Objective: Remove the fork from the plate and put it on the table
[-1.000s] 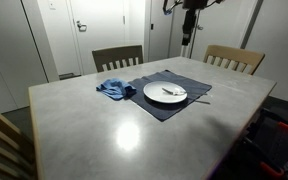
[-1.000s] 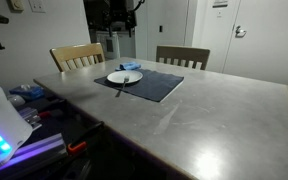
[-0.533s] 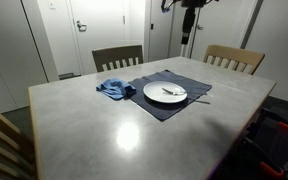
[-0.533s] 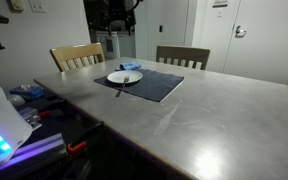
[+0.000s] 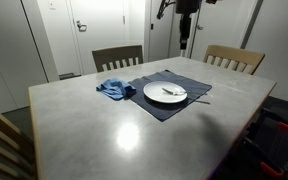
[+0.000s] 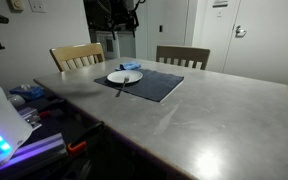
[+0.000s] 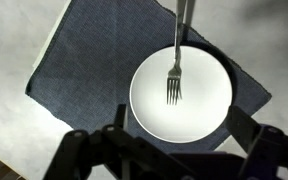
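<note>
We see the arm (image 5: pixel 188 8) coming in high over the far side of the table (image 5: pixel 84 130), its wrist turned straight down. The gripper (image 7: pixel 180 122) hangs well above the setting and touches nothing. In the wrist view its two fingers (image 7: pixel 119 118) enter from the bottom edge, spread wide with nothing between them; the jaws are fully apart and empty.

Directly beneath the jaws lies the plate (image 7: pixel 209 110), and the fork (image 7: pixel 174 82) rests on it, in line with the gap between them. Its tines point toward the gripper and its handle runs away from it, over the plate's far rim and above the placemat (image 7: pixel 89 70). In an exterior view the fork (image 5: pixel 172 92) is only a thin grey stroke on the white plate (image 5: pixel 156 96).

The dark placemat spreads out under the plate on every side of the jaws, and past its edge, off to one side of them, the bare light-grey tabletop shows. A crumpled blue cloth (image 5: pixel 114 89) lies at the mat's corner, well apart from the gripper. The top is glossy — a pale glare sits on it nearer the camera. Two wooden chairs (image 5: pixel 117 57) stand at the far edge, lower than the jaws, and behind them are white doors (image 5: pixel 92 25) and plain walls.
</note>
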Robot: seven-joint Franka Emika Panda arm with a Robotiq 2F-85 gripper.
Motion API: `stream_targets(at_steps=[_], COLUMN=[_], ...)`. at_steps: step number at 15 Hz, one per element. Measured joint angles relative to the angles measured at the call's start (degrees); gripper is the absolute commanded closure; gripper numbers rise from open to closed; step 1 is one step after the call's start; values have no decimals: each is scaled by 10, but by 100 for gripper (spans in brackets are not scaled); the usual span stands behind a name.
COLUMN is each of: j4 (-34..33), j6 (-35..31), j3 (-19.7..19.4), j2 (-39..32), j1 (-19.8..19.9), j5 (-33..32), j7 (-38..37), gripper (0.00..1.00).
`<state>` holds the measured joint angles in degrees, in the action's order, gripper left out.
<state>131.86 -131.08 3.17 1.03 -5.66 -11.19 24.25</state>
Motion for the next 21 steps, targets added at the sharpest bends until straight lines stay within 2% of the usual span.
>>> stream_targets(at_steps=[16,21], j4=[-91,-118], j6=[-1,-6], j3=[-5,-2], j2=[-139,-174], j1=[7,13], j5=[-117,-99], j7=[9,64], gripper=[0,0])
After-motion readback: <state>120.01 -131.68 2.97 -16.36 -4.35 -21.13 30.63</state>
